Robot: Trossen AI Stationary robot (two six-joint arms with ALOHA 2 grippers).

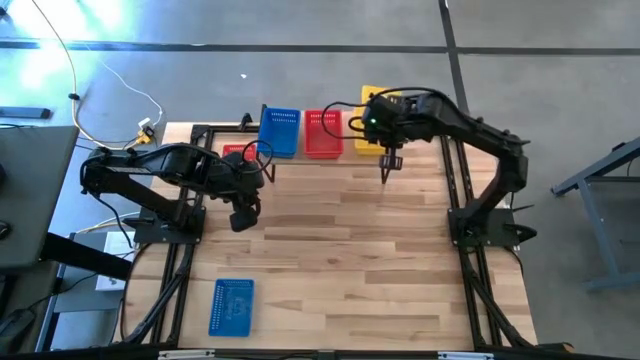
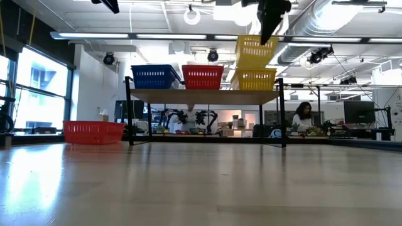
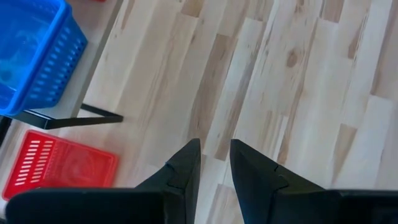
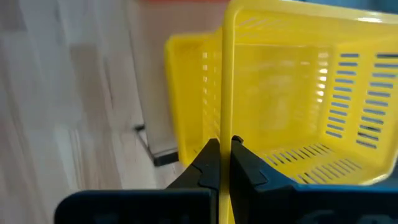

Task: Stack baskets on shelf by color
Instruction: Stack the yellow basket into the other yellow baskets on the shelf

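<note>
The shelf [image 2: 204, 95] stands at the table's far edge and carries a blue basket [image 2: 154, 76], a red basket [image 2: 202, 76] and a yellow basket [image 2: 256, 80]. A second yellow basket [image 2: 254, 51] sits tilted above the lower yellow one. My right gripper [image 4: 224, 146] is shut on it and comes down from above [image 2: 267, 28]. Another red basket [image 1: 240, 152] lies flat on the table left of the shelf. Another blue basket [image 1: 231, 305] lies near the near-left corner. My left gripper [image 3: 214, 146] hovers open over bare table near the red basket [image 3: 56, 168]. My right gripper pinches the upper yellow basket by its thin top rim [image 4: 222, 118], with the rim running between the two fingers. The fingers come from above, pointing down, at the basket's right end [image 2: 271, 41]. The basket is tilted, and its underside sits at the lower yellow basket's rim [image 2: 254, 69].
The shelf's black legs [image 2: 129, 113] stand on the tabletop. Bare wood stretches across the table's middle [image 1: 350, 250] and near right. People and workbenches show in the room beyond the table [image 2: 301, 119].
</note>
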